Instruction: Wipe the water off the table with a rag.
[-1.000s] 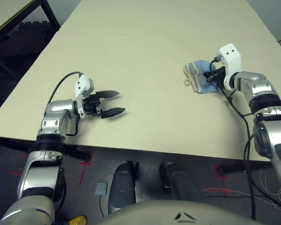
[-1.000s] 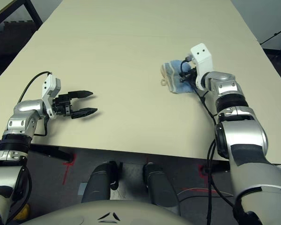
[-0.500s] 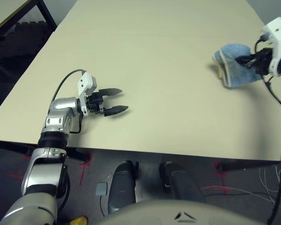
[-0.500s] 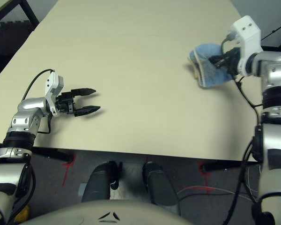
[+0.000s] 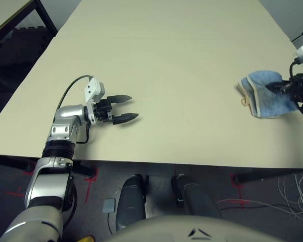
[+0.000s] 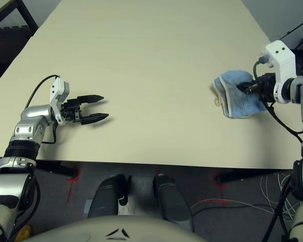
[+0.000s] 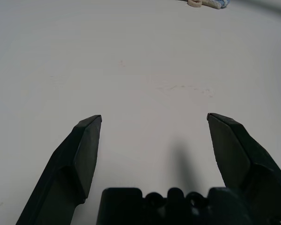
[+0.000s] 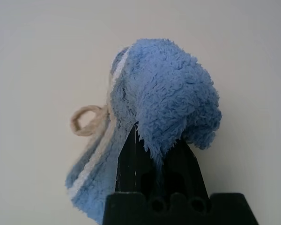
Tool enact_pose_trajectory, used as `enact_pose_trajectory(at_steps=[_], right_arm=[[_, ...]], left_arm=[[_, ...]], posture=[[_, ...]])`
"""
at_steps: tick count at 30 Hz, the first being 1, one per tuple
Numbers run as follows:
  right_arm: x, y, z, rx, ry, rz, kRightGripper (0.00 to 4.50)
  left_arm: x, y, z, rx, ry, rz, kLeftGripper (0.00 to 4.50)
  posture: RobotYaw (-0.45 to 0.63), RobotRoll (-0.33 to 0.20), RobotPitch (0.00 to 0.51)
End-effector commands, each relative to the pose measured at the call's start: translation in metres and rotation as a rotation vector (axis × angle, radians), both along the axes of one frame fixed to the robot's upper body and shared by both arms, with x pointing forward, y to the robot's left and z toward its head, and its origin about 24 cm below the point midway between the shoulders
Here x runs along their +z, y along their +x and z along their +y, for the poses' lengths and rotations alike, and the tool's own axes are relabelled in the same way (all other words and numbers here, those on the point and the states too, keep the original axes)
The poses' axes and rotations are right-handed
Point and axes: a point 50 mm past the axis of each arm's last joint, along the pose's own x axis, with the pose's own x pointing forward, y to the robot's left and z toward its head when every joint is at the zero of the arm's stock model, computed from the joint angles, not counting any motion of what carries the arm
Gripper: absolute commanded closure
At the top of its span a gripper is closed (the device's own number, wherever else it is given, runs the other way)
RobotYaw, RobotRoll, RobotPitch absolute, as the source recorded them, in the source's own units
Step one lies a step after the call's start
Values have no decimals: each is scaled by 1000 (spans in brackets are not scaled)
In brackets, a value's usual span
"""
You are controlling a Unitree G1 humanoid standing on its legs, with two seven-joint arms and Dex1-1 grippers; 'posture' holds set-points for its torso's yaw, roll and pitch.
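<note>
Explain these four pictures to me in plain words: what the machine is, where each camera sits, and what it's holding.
This is a humanoid robot with two silver arms at a pale table. The two wide pictures come from a stereo camera on its head, looking down over the arms. The other two come from cameras on the wrists, looking along each gripper's black fingers. The left gripper hangs open just above the table with nothing between its fingers. The right gripper is shut on a light blue rag with a cream loop, held above the table near its right edge. The right wrist view shows that rag bunched over the fingers.
</note>
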Motion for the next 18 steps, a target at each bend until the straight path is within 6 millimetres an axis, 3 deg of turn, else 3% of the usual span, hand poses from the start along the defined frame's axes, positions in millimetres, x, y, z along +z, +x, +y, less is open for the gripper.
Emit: enact_pose_trajectory(at_steps=[1,6,12,18], right_arm=[[-8,5,-7,-42,-65,-19,4166],[-13,9,-10,-91,-81,-70,2372],[-2,5,-24,-180,-109,-231,178],[4,-1,-35,-273,-89,-402,48]], left_arm=[[4,0,3,-3,18,-11,0],[6,0,4,12,10,-19,0],[5,-2,2,57,-31,-47,0],[6,1,1,158,-88,-110,0]], posture=[[-210,0,137],[-205,0,141],[-203,0,144],[-191,0,135]])
